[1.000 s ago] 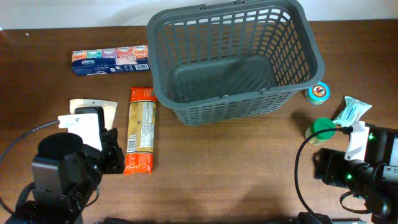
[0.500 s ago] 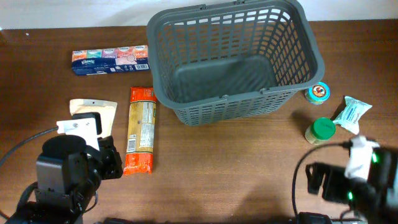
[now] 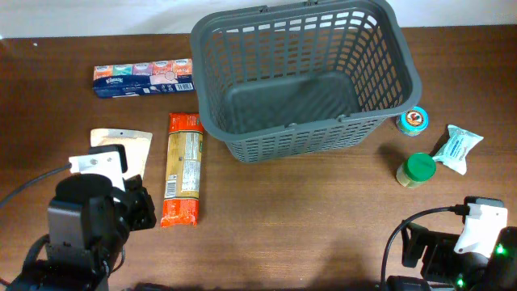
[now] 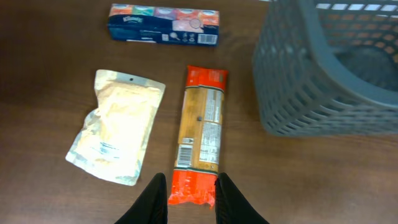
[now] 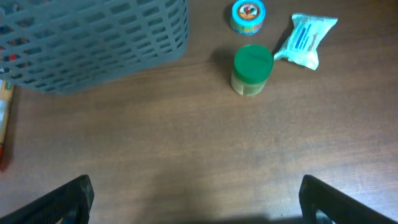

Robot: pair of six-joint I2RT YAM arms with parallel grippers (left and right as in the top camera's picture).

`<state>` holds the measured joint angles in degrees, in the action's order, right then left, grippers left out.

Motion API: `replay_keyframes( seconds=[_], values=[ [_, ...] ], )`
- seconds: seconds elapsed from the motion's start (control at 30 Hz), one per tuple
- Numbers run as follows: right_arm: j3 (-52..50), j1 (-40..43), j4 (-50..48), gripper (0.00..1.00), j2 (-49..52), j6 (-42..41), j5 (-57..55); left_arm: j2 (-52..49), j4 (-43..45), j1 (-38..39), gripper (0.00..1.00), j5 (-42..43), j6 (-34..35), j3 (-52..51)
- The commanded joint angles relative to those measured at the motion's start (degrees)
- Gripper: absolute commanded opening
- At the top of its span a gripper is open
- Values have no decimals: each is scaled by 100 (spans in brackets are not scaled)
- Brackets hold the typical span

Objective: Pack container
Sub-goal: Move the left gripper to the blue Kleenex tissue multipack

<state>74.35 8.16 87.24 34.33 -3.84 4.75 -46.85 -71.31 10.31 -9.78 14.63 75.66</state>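
1. Dark grey plastic: container (image 3: 299, 139). Rectangular, slotted lattice sides, solid rim. It stands upright at far centre of the wood table (image 3: 307, 214), and we see nothing inside it.
2. Step, by our reckoning: first pick, nothing packed yet.
3. L gripper (image 4: 191, 180): fingers parted a little, pinching nothing. It is near the pale pouch, w/ the red end of the pasta packet (image 4: 200, 134) showing in the gap.
4. R gripper (image 5: 194, 190): spread wide, empty, over bare wood, well apart from the goods.
5. Next move prob. calls for: L to drop, close on the pale pouch, then lift clear of the rim. The pouch is flat, crinkled & may sag if held by one end.
6. Stock, L side: flat crinkled pouch (image 4: 118, 134), pale; tissue pack (image 4: 164, 32), boxy, blue.
7. Stock, R side: green-lid jar (image 5: 252, 70), round; small tin (image 5: 247, 15), round; wipes sachet (image 5: 306, 40), soft, teal & white.
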Motion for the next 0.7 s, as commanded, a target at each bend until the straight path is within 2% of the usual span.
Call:
replay_keyframes(
  seconds=[0.0,0.23,0.33,0.43,0.57,0.67],
  values=[
    [-11,-28,-13,99,26,37,125,-136,42,-188,19,-232,57,116],
    [-11,-28,24,99,26,39,107,-358,431,-966,22,-372,-197,116],
    [-11,-28,24,99,26,39,107,-715,813,-1390,23,68,-767,116],
    [-11,-28,24,99,26,39,107,-1217,1279,-1923,24,828,-892,116],
    [-11,-28,24,99,26,39,107,-1991,1864,-2583,24,1700,-544,116],
    [-11,-28,24,99,26,39,107,-2573,2149,-2710,25,1773,68,116]
  ],
)
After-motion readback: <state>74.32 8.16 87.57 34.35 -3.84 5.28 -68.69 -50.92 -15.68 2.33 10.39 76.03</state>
